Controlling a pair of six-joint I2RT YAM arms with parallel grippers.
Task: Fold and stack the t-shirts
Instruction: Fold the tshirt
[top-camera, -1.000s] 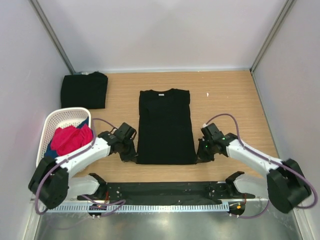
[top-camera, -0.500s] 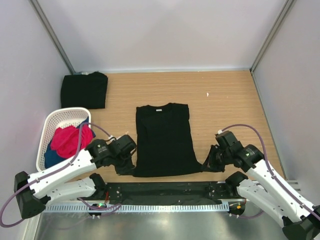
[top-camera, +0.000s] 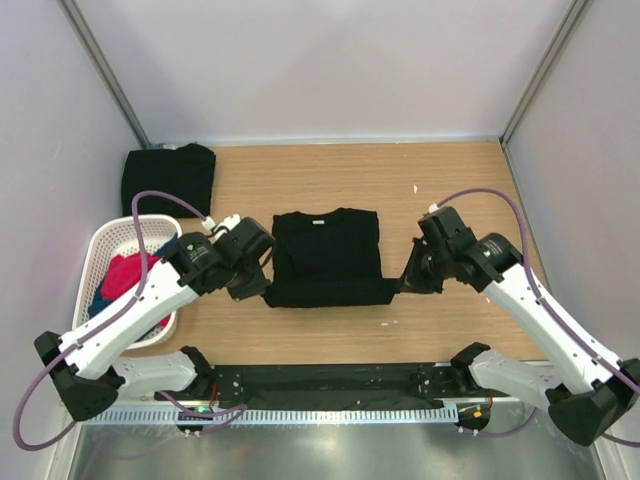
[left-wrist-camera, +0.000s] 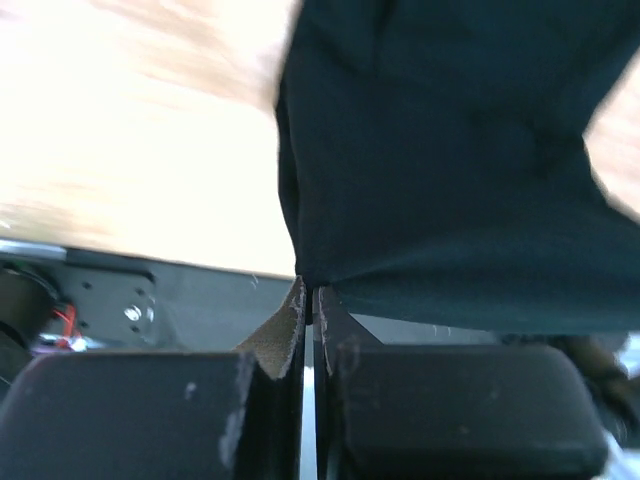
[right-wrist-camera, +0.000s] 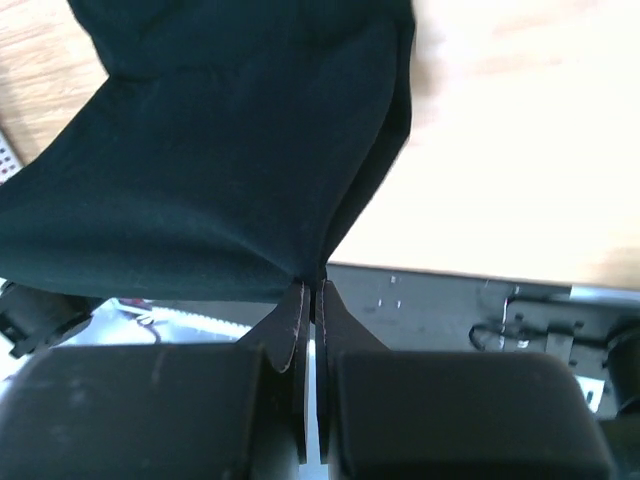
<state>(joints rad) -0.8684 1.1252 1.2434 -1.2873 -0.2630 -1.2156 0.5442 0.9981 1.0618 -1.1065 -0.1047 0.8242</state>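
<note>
A black t-shirt (top-camera: 328, 255) lies in the middle of the table with its collar at the far side and its near half lifted and doubled over. My left gripper (top-camera: 268, 292) is shut on the shirt's bottom left corner (left-wrist-camera: 310, 285). At the bottom right corner (right-wrist-camera: 318, 275) my right gripper (top-camera: 402, 284) is shut on the cloth. Between the two grippers the hem (top-camera: 335, 296) hangs stretched above the table. A second black t-shirt (top-camera: 168, 179), folded, lies at the far left corner.
A white mesh basket (top-camera: 105, 255) with red-pink and blue garments (top-camera: 122, 280) stands at the left, partly behind my left arm. A black bar (top-camera: 330, 380) with the arm bases runs along the near edge. Walls close the table on three sides.
Both grippers have lifted the shirt's bottom hem and carried it away from the near edge toward the collar. The shirt, which lay flat at full length, now shows about half as long.
</note>
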